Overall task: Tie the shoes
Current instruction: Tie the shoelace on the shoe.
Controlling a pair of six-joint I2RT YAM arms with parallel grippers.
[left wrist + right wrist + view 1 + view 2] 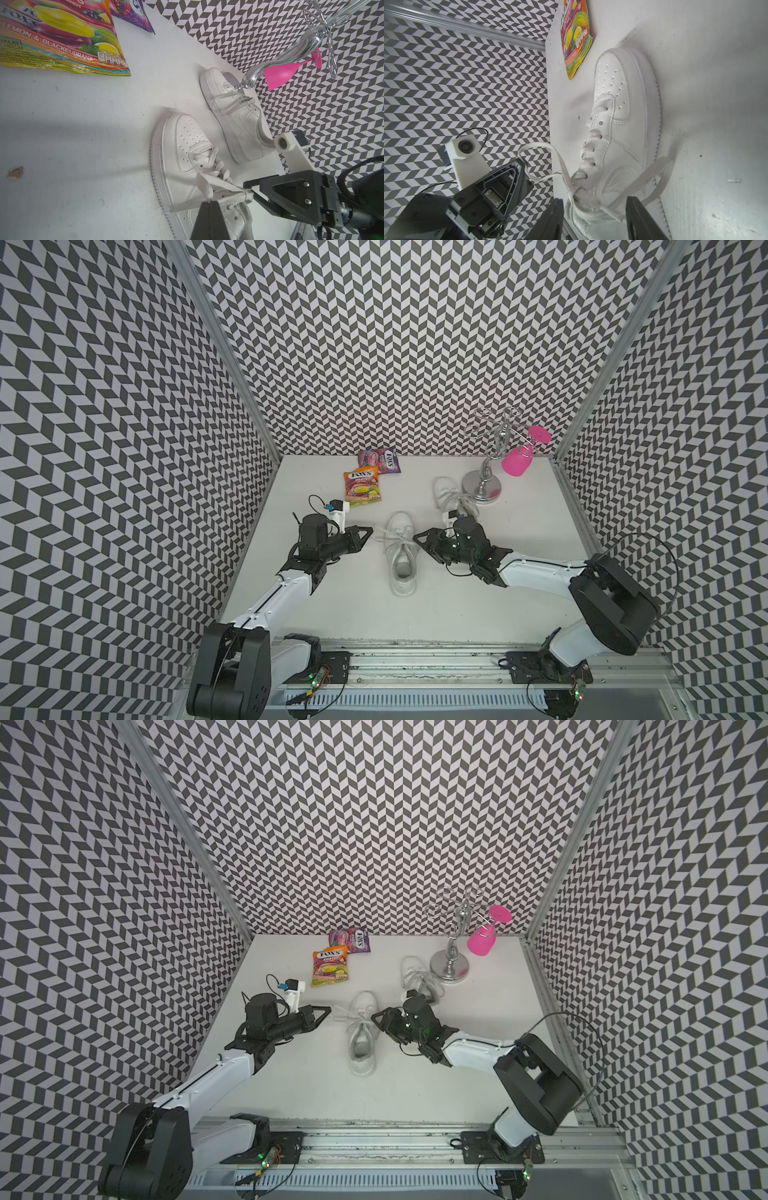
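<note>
Sneaker laces are the worry on the near sneaker (pixel 400 554), which lies mid-desk between the two arms, toe pointing away. The left gripper (pixel 209 202) has its jaws pinched tight on a lace loop (pixel 204 187) drawn out sideways from the eyelets; if that arm pulls further, the whole shoe may slide across the white desk (pixel 332 597) rather than the knot tightening, since nothing pins it down. The right gripper (pixel 595 214) stands with jaws part-way apart around the opposite lace loop (pixel 652 178) beside the knot, gripping nothing as far as I can tell; a close here could miss the flat lace or nip the tongue. Further back, the second sneaker (pixel 451 493) rests just beside the chrome glass stand (pixel 482 485) carrying a pink plastic goblet (pixel 517 462), which a wide elbow swing could topple.
</note>
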